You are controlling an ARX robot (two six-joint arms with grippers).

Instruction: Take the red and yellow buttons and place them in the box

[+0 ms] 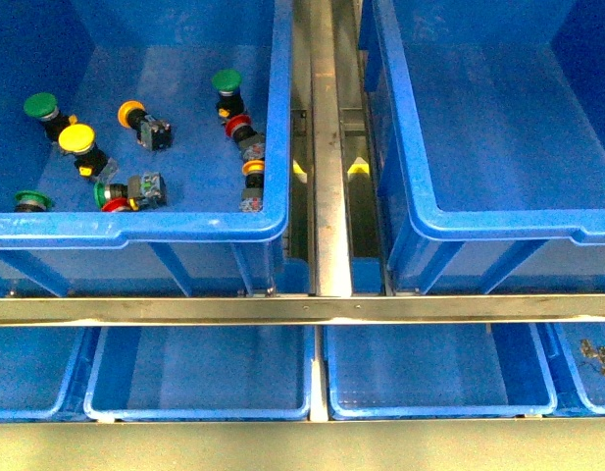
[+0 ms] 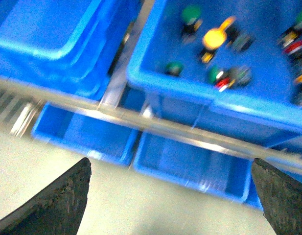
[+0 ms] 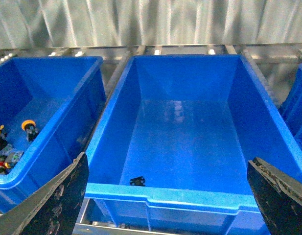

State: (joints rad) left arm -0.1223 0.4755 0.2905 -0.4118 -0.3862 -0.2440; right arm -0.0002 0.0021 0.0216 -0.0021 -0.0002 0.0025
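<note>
Hovering left hand point(image 2: 170, 161) spread wide, yellow button point(image 2: 213, 38) well apart

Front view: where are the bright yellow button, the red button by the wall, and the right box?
Yellow button point(image 1: 75, 137), front view, on its cap.
Red button point(image 1: 239, 126), front view, on its cap.
Right box point(image 1: 498, 224), front view, on its near rim.

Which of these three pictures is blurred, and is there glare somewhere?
Left wrist view: motion-blurred throughout; the yellow-capped push-button switch is smeared. Front view: sharp, heavily blue-saturated, with a bright sheen on the horizontal metal rail. Right wrist view: mostly sharp, with a pale reflection on the floor of the large deep blue plastic crate.
</note>
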